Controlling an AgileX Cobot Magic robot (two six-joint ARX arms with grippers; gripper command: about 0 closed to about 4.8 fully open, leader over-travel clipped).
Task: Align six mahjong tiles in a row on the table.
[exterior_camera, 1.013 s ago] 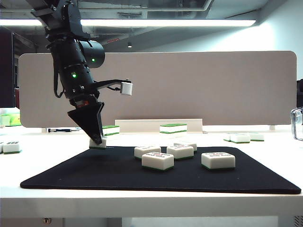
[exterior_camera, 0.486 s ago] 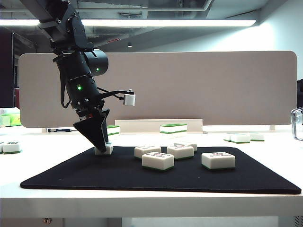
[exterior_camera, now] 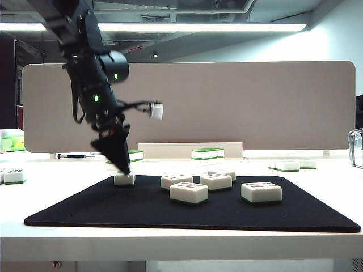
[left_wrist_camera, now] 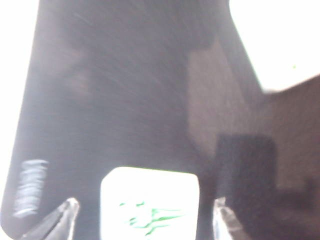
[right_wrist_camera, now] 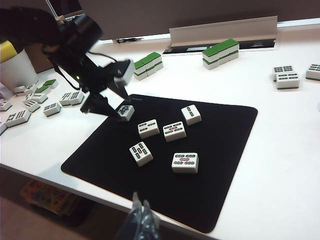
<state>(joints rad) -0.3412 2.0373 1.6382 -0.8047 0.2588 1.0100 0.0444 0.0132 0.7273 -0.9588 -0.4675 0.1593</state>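
The left claw (left_wrist_camera: 142, 220) stands spread around a white tile (left_wrist_camera: 149, 204) on the black mat (left_wrist_camera: 125, 100).

A long strip light (exterior_camera: 198, 26) glowed across the ceiling, with pipes (exterior_camera: 170, 8) running above it. Behind the worktop (exterior_camera: 170, 232) stood a wide pale divider panel (exterior_camera: 238, 105) with rounded corners, filling most of the back of the room. To its right rose a pale bluish wall (exterior_camera: 343, 39). At the far left the room was dark, with a dim doorway or cabinet (exterior_camera: 7, 79). A low white ledge (exterior_camera: 190, 150) ran along the foot of the panel. Beneath the worktop's near edge, colourful boxes (right_wrist_camera: 47, 197) lay on the floor.
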